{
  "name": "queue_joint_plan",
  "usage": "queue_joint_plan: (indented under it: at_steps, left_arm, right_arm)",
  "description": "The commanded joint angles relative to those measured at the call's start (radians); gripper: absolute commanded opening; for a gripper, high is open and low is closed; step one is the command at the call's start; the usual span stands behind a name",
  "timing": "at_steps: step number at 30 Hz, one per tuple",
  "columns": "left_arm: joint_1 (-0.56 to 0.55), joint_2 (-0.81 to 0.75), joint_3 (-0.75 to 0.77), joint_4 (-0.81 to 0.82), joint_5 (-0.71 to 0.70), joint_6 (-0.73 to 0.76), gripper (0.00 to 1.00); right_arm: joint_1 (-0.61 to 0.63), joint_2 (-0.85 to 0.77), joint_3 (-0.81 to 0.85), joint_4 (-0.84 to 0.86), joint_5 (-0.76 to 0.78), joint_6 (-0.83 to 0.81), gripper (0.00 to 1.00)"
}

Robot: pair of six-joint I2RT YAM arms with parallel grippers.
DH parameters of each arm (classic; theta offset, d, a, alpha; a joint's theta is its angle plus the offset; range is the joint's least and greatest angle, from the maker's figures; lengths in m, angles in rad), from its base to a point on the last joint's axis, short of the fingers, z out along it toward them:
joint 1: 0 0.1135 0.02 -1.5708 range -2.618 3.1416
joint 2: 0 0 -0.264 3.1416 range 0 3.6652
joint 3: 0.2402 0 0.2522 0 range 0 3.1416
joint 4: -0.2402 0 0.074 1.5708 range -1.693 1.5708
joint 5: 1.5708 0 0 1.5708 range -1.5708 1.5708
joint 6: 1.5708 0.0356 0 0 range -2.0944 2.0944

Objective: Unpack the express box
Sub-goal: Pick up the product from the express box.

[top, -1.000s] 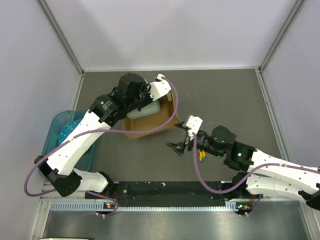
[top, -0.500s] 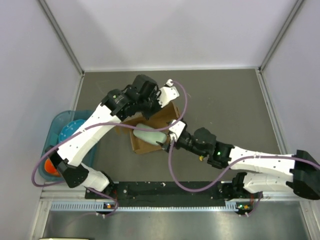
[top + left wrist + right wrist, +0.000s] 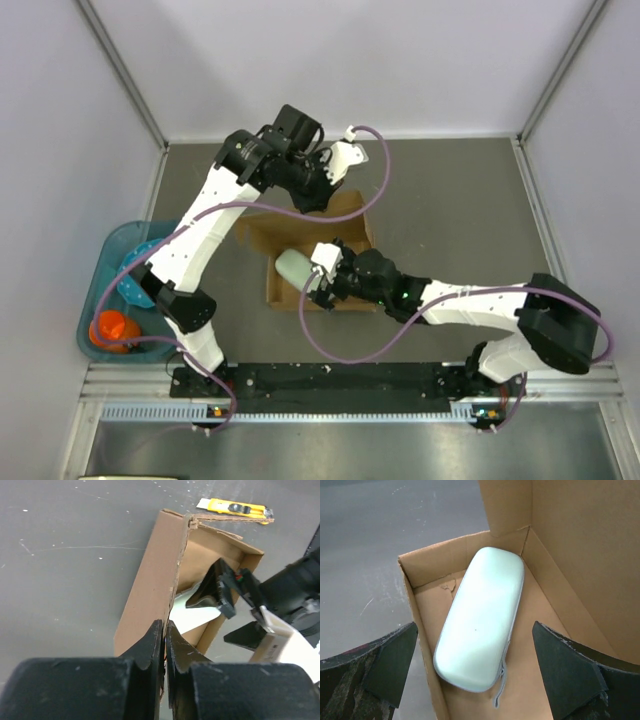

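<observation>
The express box (image 3: pixel 350 218) is a brown cardboard box lying open on the dark table. My left gripper (image 3: pixel 164 630) is shut on the edge of its raised flap (image 3: pixel 150 580), at the box's far side in the top view (image 3: pixel 325 198). Inside the box lies a pale green oblong case (image 3: pixel 480 617) with a small zip pull, also seen from above (image 3: pixel 291 265). My right gripper (image 3: pixel 474 625) hangs wide open just above the case, one finger (image 3: pixel 390 660) outside the left box wall, the other finger (image 3: pixel 570 670) over the box floor. It touches nothing.
A yellow utility knife (image 3: pixel 235 509) lies on the table just beyond the box. A blue bin (image 3: pixel 105 262) with an orange object (image 3: pixel 112 330) stands at the left edge. Grey walls close in the table on three sides.
The left gripper has swung the flap up and back, and the box has slid nearer and turned. The right gripper has travelled left from mid-table to over the case, and its jaws have widened.
</observation>
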Motion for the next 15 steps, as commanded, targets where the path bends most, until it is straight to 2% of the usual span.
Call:
queue_joint_plan:
  at_steps: [1,15]
  left_arm:
    - [0.014,-0.025,0.014,-0.209,0.136,0.049,0.08]
    - [0.024,0.007,-0.045,-0.207,0.232,0.083,0.09]
  right_arm:
    - [-0.007,0.082,0.088,0.091,-0.052,-0.022,0.99]
    - [-0.074,0.361,0.253,0.053,-0.141,0.041,0.99]
